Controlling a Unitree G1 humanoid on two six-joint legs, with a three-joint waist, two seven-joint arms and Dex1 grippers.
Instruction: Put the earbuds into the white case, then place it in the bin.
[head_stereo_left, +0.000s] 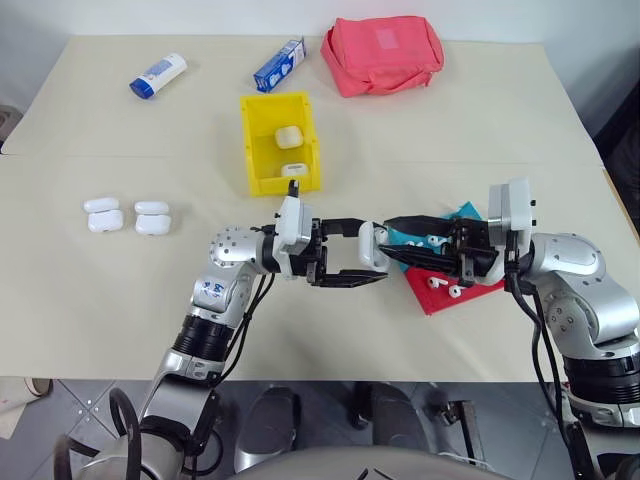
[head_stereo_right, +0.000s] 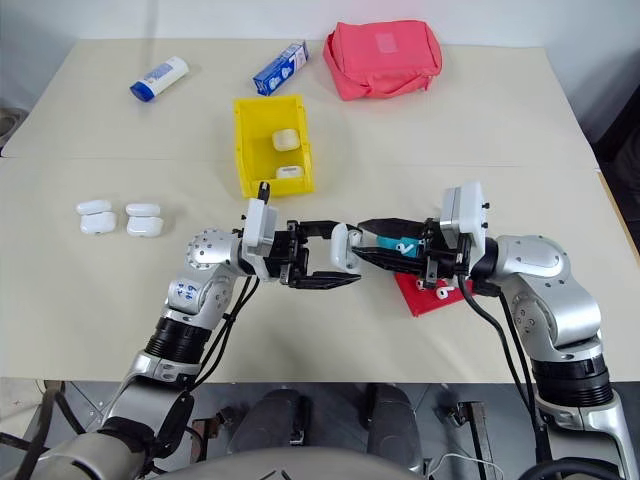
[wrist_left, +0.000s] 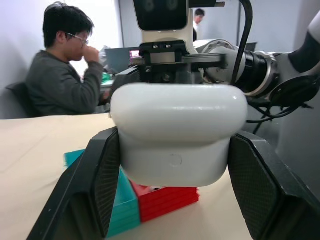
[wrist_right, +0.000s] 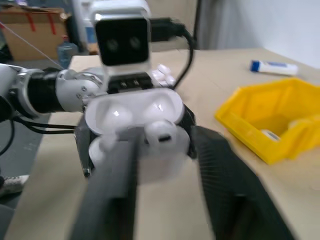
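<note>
Far left of the beige table (head_stereo_left: 90, 300), at nine o'clock: four glossy white rounded cases (head_stereo_left: 127, 216), lids shut, set in two pairs side by side.

At eleven o'clock: a white tube with a blue cap (head_stereo_left: 158, 76), lying slantwise, and next to it a small blue and white carton (head_stereo_left: 280, 64), also slantwise.

Centre, twelve o'clock: the bin (head_stereo_left: 258, 140), bright yellow hard plastic, rectangular with tall walls, long axis running from near to far. Two white cases lie inside it.

Centre foreground: the left gripper (head_stereo_left: 357, 258), black fingers pointing toward three o'clock, pinched on the white case (head_stereo_left: 372, 246) by its two side faces. The case is held clear above the table, smooth and rounded, its long axis across the fingers. In the right wrist view its hinged lid stands open and its mouth faces the right gripper, with one of the earbuds (wrist_right: 161, 131) at the opening.

At one o'clock: a pink fabric pouch (head_stereo_left: 381, 52), soft and puffy, zip closed.

Right of centre, three o'clock: the right gripper (head_stereo_left: 410, 246), fingers pointing toward nine o'clock at the case, spread a little, nothing pinched that I can make out. Below it a shallow teal tray (head_stereo_left: 466, 212) and a shallow red tray (head_stereo_left: 432, 296), touching, with loose short-stemmed buds on them.
</note>
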